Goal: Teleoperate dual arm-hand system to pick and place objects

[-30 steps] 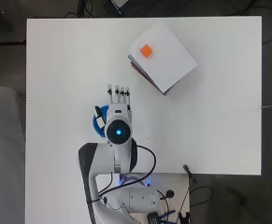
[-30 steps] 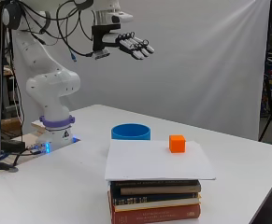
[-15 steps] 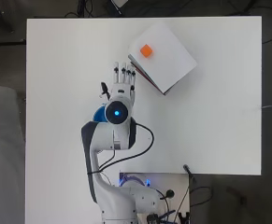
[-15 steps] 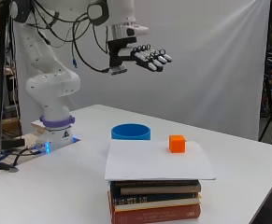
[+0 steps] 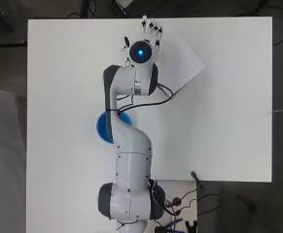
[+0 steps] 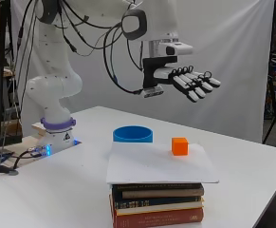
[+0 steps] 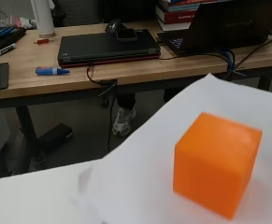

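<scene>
my hand (image 6: pixel 189 80) hangs in the air above the orange cube (image 6: pixel 179 146), well clear of it, with the fingers (image 6: pixel 201 84) stretched out nearly straight and spread a little, holding nothing. the palm faces down and the fingertips point away from my base. from straight above, my hand (image 5: pixel 150 30) sits over the far part of the bench (image 5: pixel 228 136), at the edge of the white sheet (image 5: pixel 182 63), and my own arm covers the cube there.

the cube stands flat on the white sheet (image 6: pixel 159 164), towards the sheet's far side, apart from its edges. the sheet lies on top of a stack of books (image 6: pixel 156 204), which rests on the bench (image 6: pixel 57 190). the sheet overhangs the books a little on every side i can see.

a blue bowl (image 6: pixel 133 134) stands on the bench just behind the stack in the side view, near the sheet's back edge. from above only part of the bowl (image 5: pixel 102 127) shows beside my arm.

close up from my wrist, the cube (image 7: pixel 216 163) fills the near part of the view, sitting on the sheet (image 7: pixel 140 177), with one flat side turned towards me. beyond the sheet's edge a wooden desk (image 7: pixel 79 65) in the room carries a closed laptop (image 7: pixel 107 45).
</scene>
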